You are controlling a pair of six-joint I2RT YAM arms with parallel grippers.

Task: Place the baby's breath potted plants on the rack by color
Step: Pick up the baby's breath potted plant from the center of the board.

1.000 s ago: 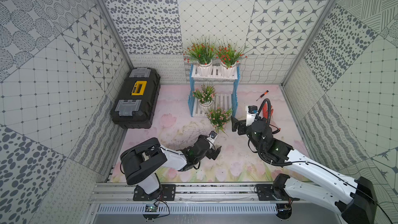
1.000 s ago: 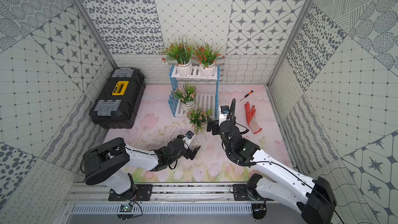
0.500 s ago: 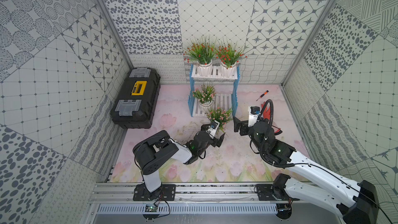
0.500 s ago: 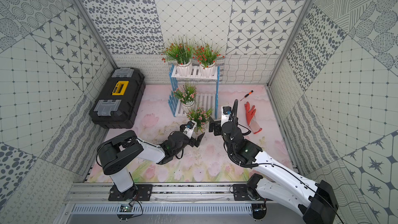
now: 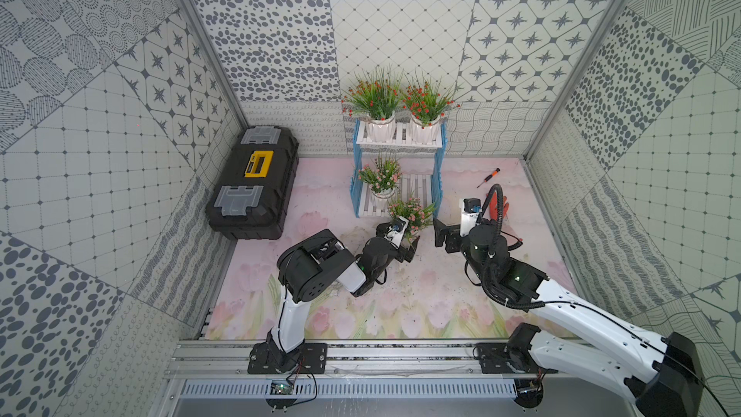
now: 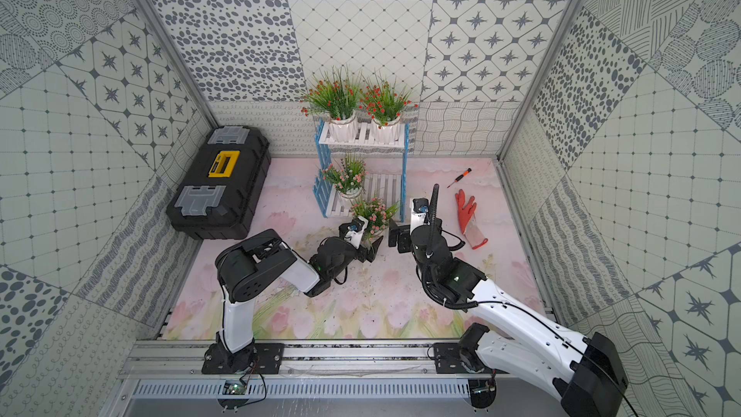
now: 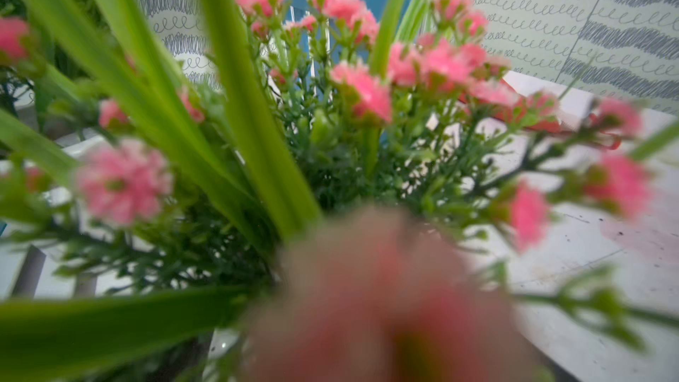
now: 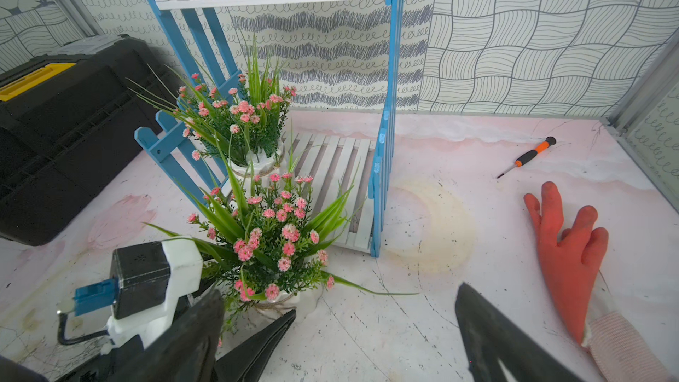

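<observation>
Blocking left wrist view, blurred pink plant (image 7: 362, 95), left fingers (image 8: 264, 339) spread, right fingers (image 8: 488, 336) spread

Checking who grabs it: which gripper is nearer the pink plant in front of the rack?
Left. The left gripper sits at the pink plant, jaws open; the right gripper stands clear on its other side.

Left gripper (image 5: 405, 245), centre frame in both top views, jaws spread wide; right gripper (image 5: 444, 233) alongside, jaws likewise apart.
</observation>
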